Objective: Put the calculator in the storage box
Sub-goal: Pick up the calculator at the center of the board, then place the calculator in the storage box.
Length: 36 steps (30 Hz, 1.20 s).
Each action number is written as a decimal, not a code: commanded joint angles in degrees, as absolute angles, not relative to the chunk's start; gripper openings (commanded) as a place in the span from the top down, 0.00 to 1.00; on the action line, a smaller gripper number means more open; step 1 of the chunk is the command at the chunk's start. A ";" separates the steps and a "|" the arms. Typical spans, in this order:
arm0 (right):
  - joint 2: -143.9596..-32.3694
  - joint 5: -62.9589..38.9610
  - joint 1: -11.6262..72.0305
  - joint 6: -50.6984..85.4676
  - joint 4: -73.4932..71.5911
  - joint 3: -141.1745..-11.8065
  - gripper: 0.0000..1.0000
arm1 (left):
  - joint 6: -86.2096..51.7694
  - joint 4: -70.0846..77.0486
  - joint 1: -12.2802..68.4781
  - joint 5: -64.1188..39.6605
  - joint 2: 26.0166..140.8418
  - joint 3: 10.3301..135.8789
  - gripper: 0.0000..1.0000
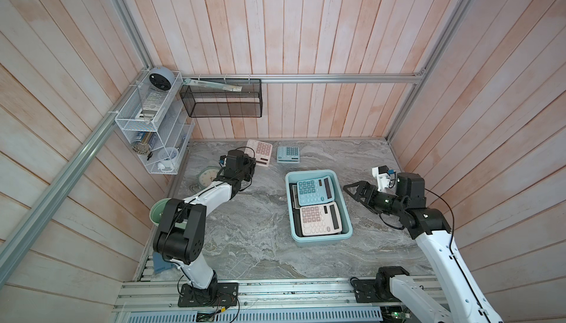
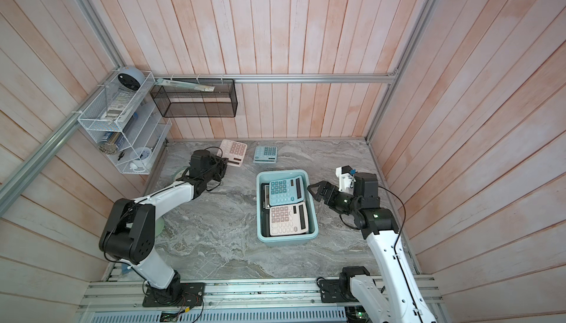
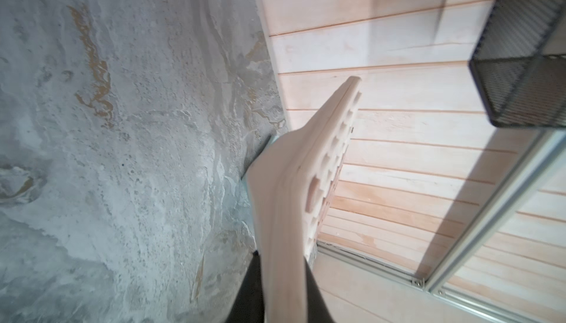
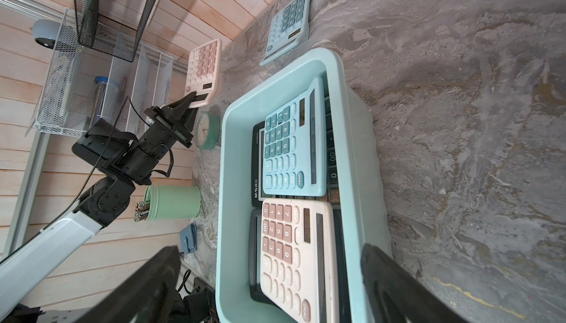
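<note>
Calculator [image 4: 204, 70], pink, is clamped at its display end by the left gripper [image 4: 193, 96], closed tight on it; the keypad reaches beyond the fingertips. Box [image 1: 312, 172] lies well apart to that gripper's right, other calculators [image 1: 314, 188] inside. Right gripper [image 1: 349, 190], spread wide and empty, hovers just beside the box.

In both top views left arm [image 1: 214, 191] hides part of green clock [image 1: 204, 177] and pen cup [image 1: 156, 212]. Black calculators [image 4: 256, 159] in storage box [image 4: 235, 189] mostly overlaid, only edges showing. Left wrist view: pink calculator [image 3: 291, 208] blurred, lower end cut off.
</note>
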<state>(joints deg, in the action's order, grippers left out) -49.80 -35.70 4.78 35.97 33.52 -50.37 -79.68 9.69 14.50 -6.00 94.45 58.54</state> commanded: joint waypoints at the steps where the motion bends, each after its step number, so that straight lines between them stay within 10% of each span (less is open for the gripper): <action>1: -49.49 -38.48 4.60 35.86 34.76 -52.53 0.02 | -71.94 6.88 14.33 -12.72 89.50 57.17 1.00; 16: -50.28 -39.57 4.75 35.27 34.83 -54.14 0.05 | -48.19 -23.20 19.38 -30.42 72.33 66.09 1.00; 36: -46.25 -27.08 4.73 30.93 40.86 -52.82 0.04 | -35.50 -41.25 35.90 -28.56 88.72 85.45 1.00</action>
